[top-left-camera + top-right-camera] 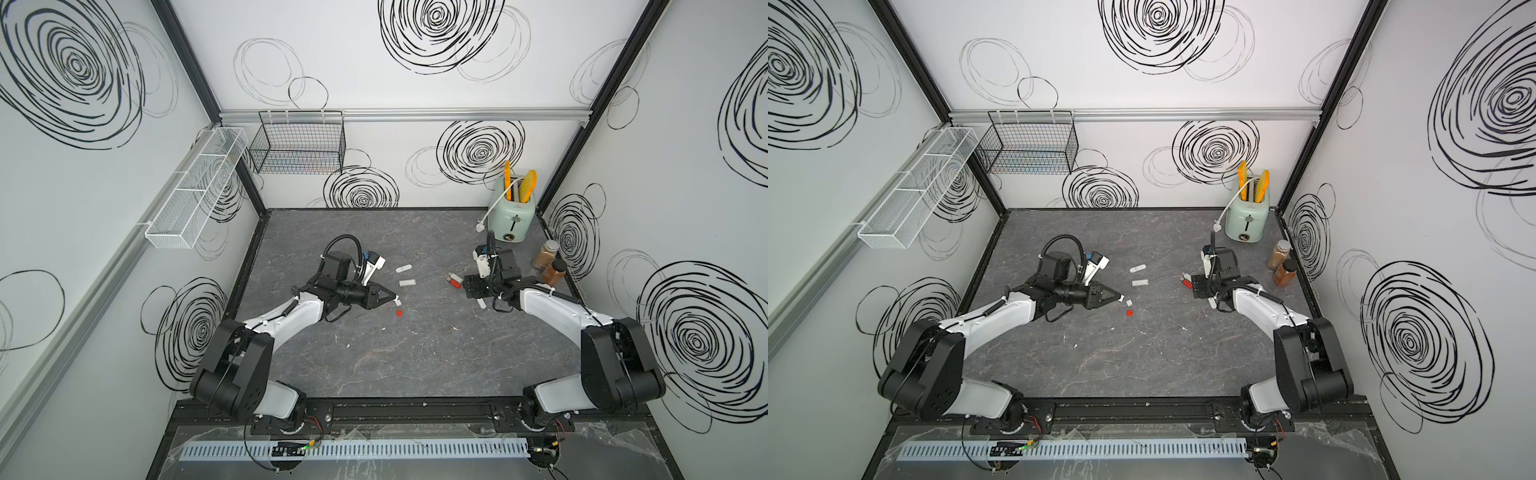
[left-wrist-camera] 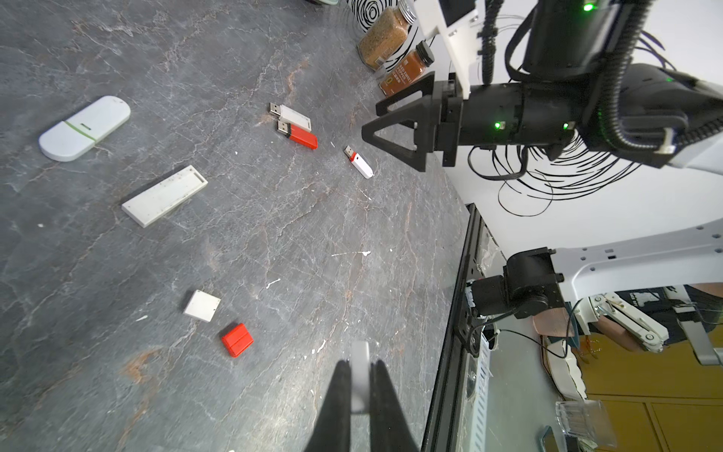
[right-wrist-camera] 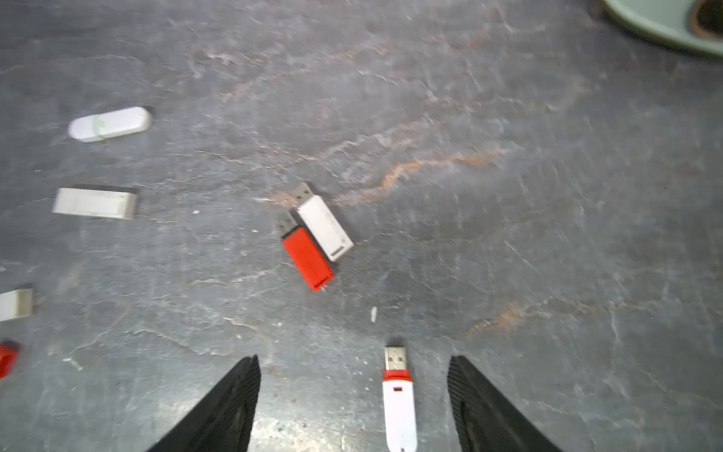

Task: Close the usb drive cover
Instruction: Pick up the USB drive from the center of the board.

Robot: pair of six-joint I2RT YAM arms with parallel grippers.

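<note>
Grey marbled worktop [image 1: 415, 353], usb bits everywhere
A red-collared drive [image 3: 399, 407] lies between the right gripper's [image 3: 352, 360] jaws, red drive [image 3: 309, 258] and white drive [image 3: 324, 227] touching just ahead of it; red cap [image 2: 237, 339] and white cap [image 2: 202, 306] sit near the left gripper [image 2: 360, 364].

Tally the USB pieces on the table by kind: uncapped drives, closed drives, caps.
Uncapped USB drives: 3
Closed white USB drives: 2
Loose caps: 2, white and red
Gripped caps: 1, white cap in left gripper
Total: 8

Red cap [image 2: 237, 339], grey marbled table [image 2: 117, 266]
</note>
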